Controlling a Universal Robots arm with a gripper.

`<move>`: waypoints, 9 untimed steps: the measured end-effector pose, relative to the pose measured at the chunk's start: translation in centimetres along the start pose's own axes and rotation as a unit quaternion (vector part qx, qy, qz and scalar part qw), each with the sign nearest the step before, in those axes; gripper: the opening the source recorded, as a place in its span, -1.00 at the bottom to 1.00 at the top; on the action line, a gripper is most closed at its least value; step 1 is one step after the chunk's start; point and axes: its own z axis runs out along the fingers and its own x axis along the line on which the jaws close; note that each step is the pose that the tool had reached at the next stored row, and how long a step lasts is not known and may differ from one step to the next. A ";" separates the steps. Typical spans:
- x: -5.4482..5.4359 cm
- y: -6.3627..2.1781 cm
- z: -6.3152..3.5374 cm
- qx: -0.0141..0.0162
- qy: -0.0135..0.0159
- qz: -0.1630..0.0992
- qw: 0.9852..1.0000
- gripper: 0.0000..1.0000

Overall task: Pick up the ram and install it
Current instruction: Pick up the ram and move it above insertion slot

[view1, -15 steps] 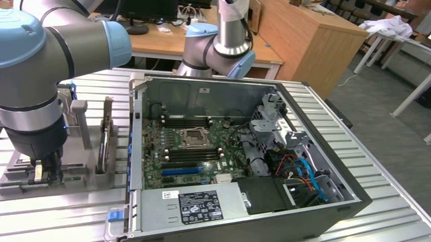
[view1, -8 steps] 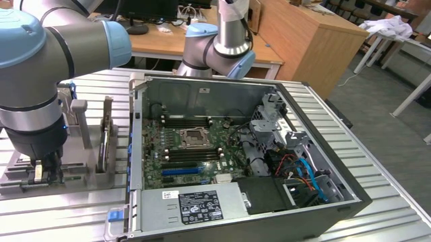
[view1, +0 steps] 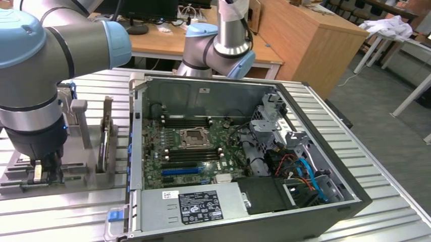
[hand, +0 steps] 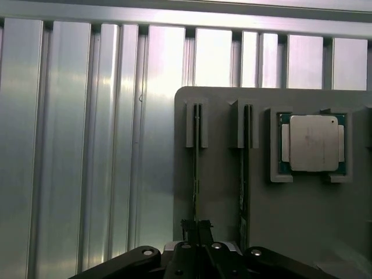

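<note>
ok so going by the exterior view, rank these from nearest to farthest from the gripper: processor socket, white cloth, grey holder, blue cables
1. grey holder: right under the gripper, at the exterior view's left.
2. processor socket: mid-picture.
3. blue cables: further towards the exterior view's right.
4. white cloth: far off at that view's top right.

The open case (view1: 202, 77) lies on the ribbed table (view1: 54, 214). Its motherboard (view1: 171, 154) is exposed, with the socket (view1: 195, 136) near the centre and the power supply (view1: 195, 206) at the near end. A grey fixture (hand: 221, 192) sits beside the case, on the exterior view's left. A processor (hand: 313, 143) is seated in its square recess.
</note>
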 end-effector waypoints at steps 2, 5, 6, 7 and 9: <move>0.0 0.00 0.00 0.000 0.000 0.000 1.000 -0.76; 0.0 0.00 0.00 0.000 0.000 0.000 1.000 -0.76; 0.0 0.00 -0.05 0.000 0.000 0.000 1.000 -0.76; 0.0 0.00 -0.19 0.000 0.000 0.000 1.000 -0.76; 0.0 0.02 -0.52 0.000 0.000 0.000 1.000 -0.76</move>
